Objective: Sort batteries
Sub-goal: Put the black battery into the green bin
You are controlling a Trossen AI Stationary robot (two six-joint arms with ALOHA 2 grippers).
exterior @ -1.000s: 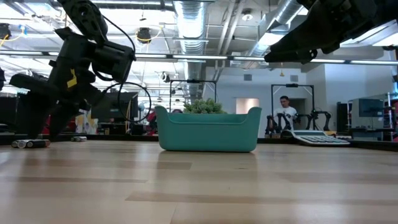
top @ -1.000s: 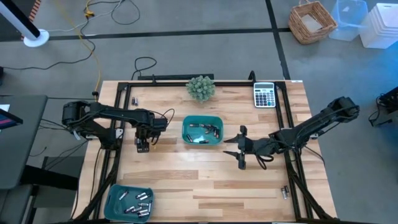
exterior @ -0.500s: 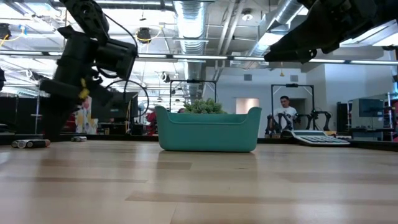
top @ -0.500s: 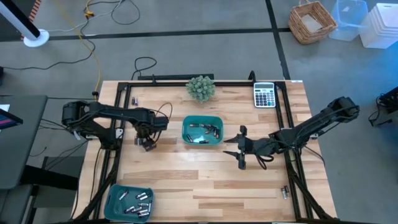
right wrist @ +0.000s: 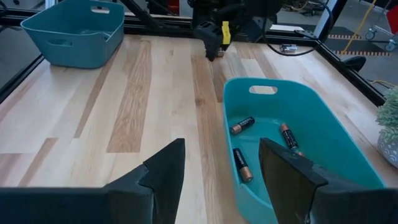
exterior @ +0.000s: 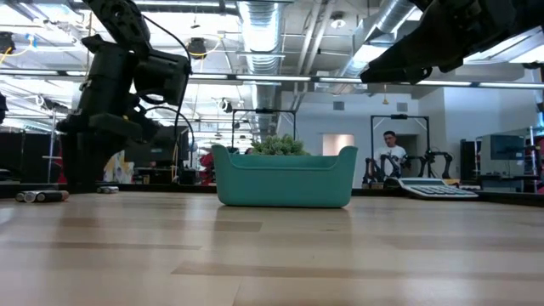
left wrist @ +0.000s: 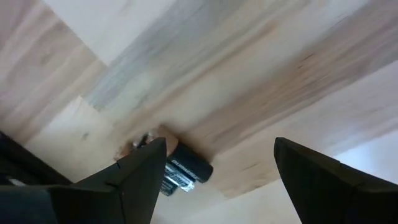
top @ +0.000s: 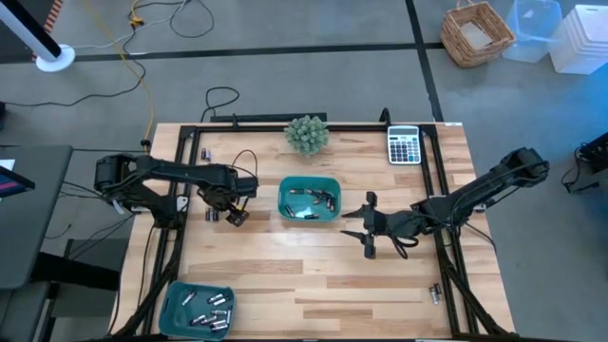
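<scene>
Seen from above, we find a wooden counter carrying two teal trays. The central tray holds several batteries; in the right wrist view we count at least three of them lying on its floor. A second tray at the counter's near left corner holds more batteries, scattered loosely.

The left claw is down at the counter to the left of the central tray, apart from its wall. In the left wrist view we see its two fingers spread wide with a dark battery lying on the wood between them, just beside one finger; we cannot tell whether the two touch.

The right claw waits just right of the central tray, above the counter. Its fingers stand open and empty, framing the near end of that tray in the right wrist view.

In the low view we note loose batteries lying on the counter at the far left edge, well apart from the central tray. At the counter's far side we also mark a small green plant and a grey calculator. A person stands in the room beyond.
</scene>
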